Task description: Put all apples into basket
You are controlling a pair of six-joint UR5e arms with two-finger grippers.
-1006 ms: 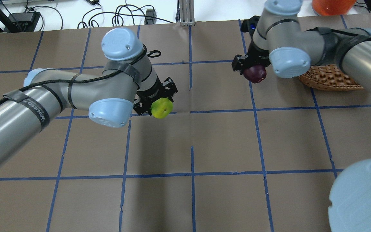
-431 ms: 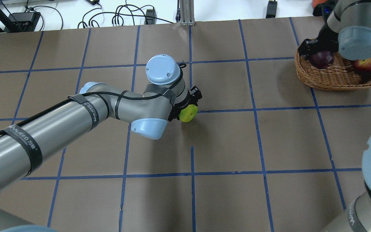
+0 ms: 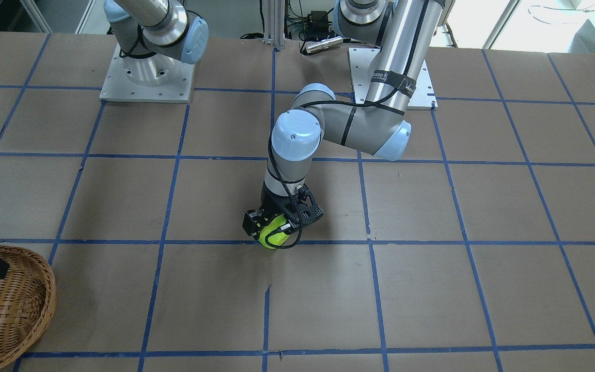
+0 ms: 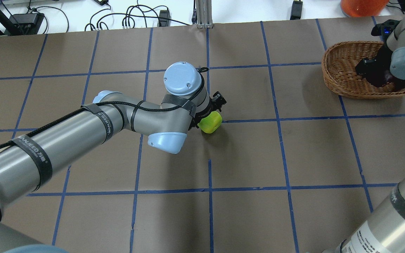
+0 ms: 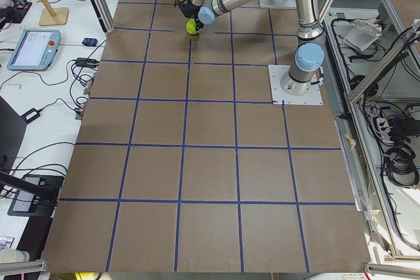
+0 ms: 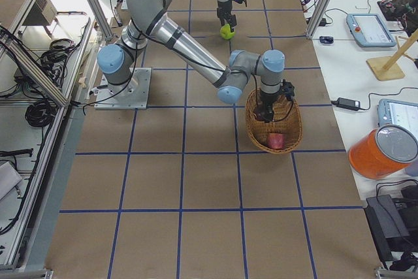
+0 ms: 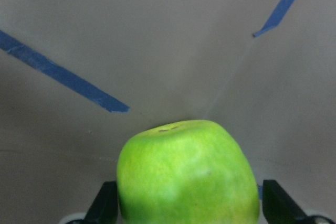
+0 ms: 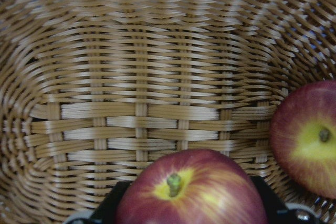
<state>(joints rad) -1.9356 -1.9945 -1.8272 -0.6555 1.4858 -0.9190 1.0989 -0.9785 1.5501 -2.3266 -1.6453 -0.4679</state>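
Observation:
My left gripper (image 4: 207, 117) is opening around the bright green apple (image 4: 212, 123), low over the middle of the table; it also shows in the front view (image 3: 272, 237) and fills the left wrist view (image 7: 186, 174). The wicker basket (image 4: 341, 59) stands at the far right. My right gripper (image 4: 376, 72) is down inside it, shut on the dark maroon apple (image 8: 191, 192). The red apple (image 8: 310, 137) lies on the basket floor beside it and also shows in the right view (image 6: 276, 140).
An orange container (image 4: 362, 6) stands behind the basket at the far edge. A metal post (image 4: 202, 14) and cables lie beyond the table's far edge. Blue tape lines grid the brown table (image 4: 244, 158).
My right arm carried the maroon apple rightward from mid-table into the basket and lowered it. My left arm moved right with the green apple.

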